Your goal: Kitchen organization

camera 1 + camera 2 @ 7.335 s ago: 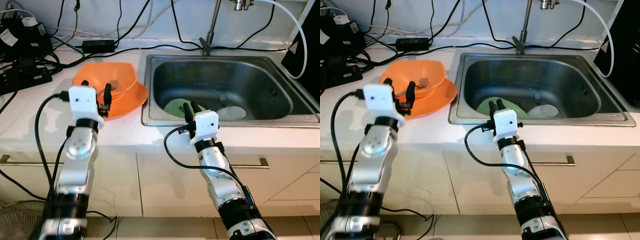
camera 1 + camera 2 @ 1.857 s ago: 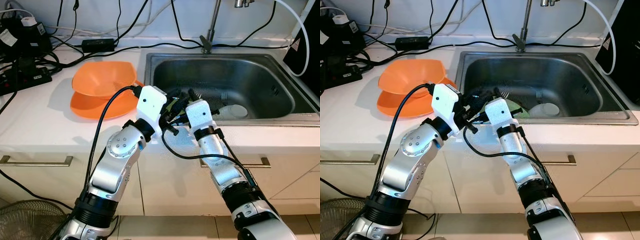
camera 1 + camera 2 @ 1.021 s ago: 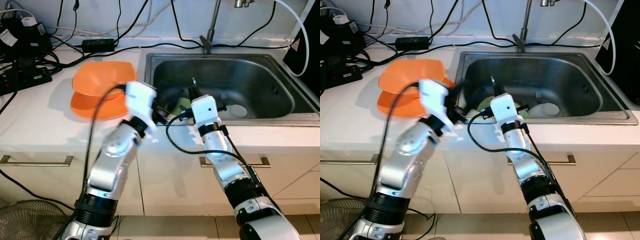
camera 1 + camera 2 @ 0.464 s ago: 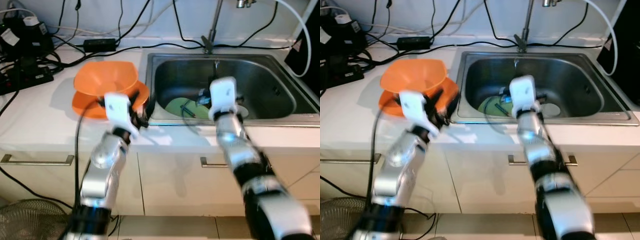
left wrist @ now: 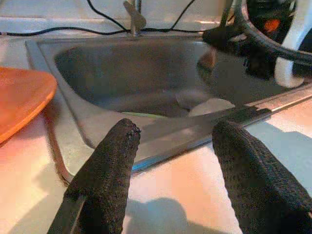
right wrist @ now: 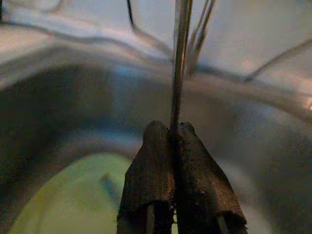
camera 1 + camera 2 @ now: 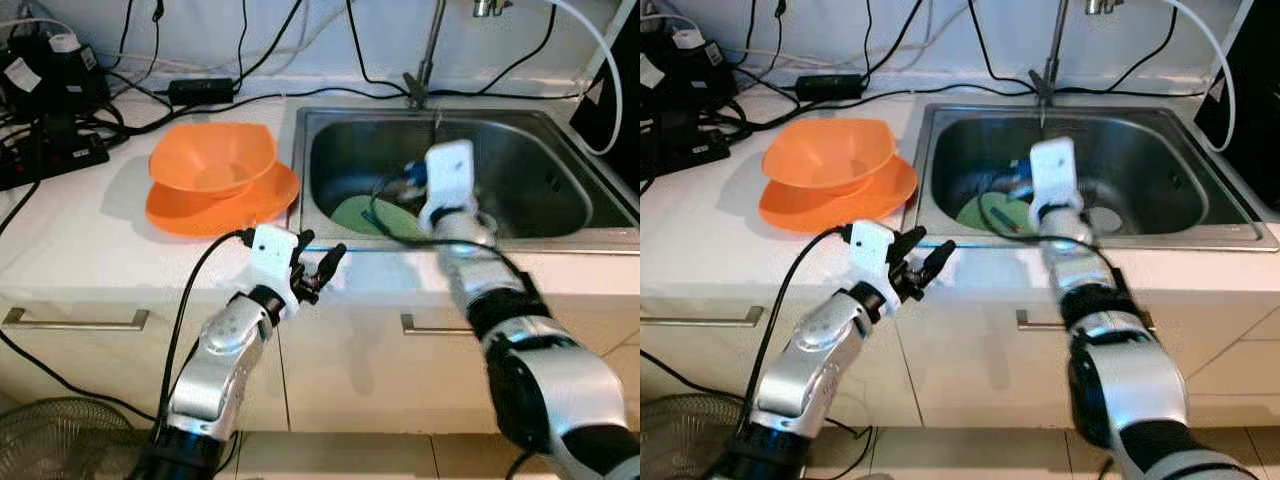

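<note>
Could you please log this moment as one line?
right claw: shut on fork, over sink | left claw: open, over counter

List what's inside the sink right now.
In the sink: a green plate and a white dish, both partly hidden by the right arm. The right gripper holds a fork above them. The drain can't be seen.

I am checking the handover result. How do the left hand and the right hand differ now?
The left hand is open and empty; the right hand is shut on a fork. The left hand hovers over the counter edge; the right hand is over the sink. Both have black fingers.
</note>
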